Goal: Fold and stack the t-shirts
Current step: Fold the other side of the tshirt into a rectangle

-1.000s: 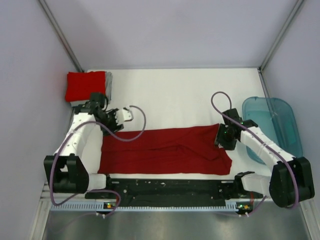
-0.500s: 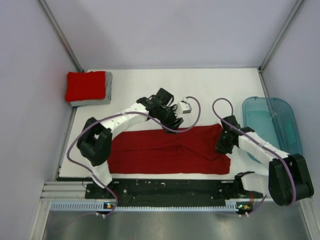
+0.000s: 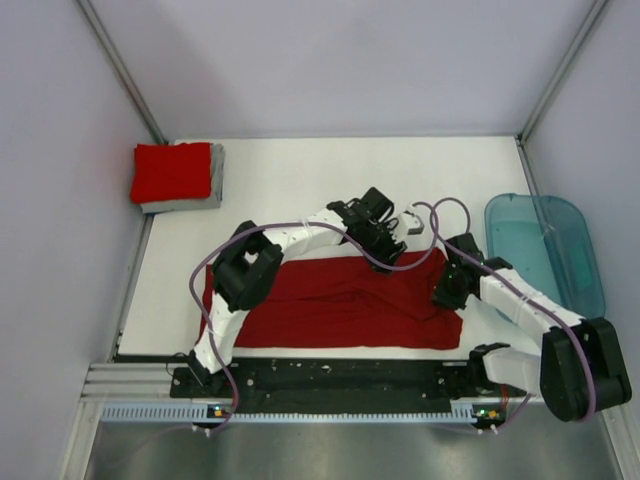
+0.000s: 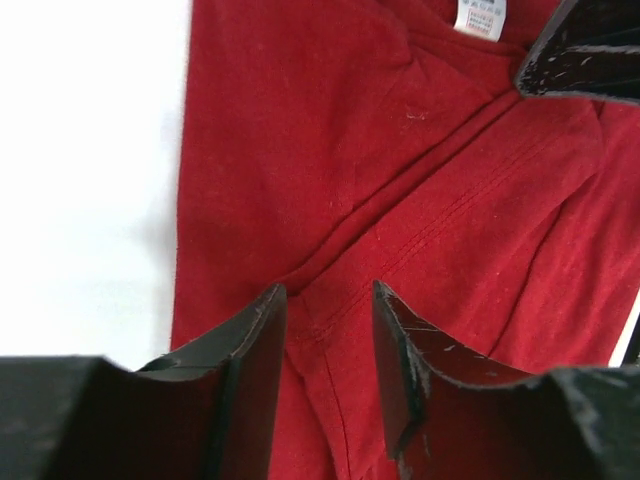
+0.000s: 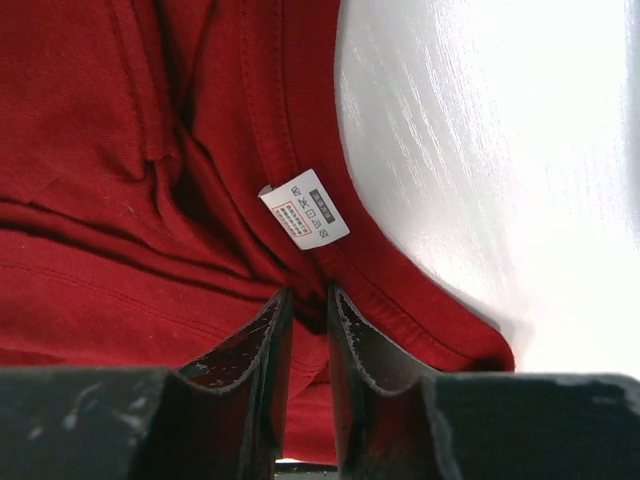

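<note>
The dark red t-shirt [image 3: 330, 305] lies as a long strip along the near table. Its collar end, with a white label [image 5: 305, 208], is at the right. My right gripper [image 3: 447, 290] is shut on the cloth by the collar [image 5: 308, 295]. My left gripper [image 3: 388, 248] reaches across to the same end. It is open, low over a seam fold [image 4: 328, 295], with cloth between its fingers. The right gripper's finger [image 4: 590, 50] shows at the top right of the left wrist view. The brighter red t-shirt [image 3: 172, 172] lies folded on the folded grey t-shirt [image 3: 216, 183] at the far left.
A translucent teal tub [image 3: 548, 250] stands at the table's right edge, just beyond the right arm. The left arm arches over the middle of the dark red shirt. Grey walls and metal posts close in the table.
My left arm has swung from the shirt's left end across to its right end, near the collar. The right gripper has stayed on the collar end.
</note>
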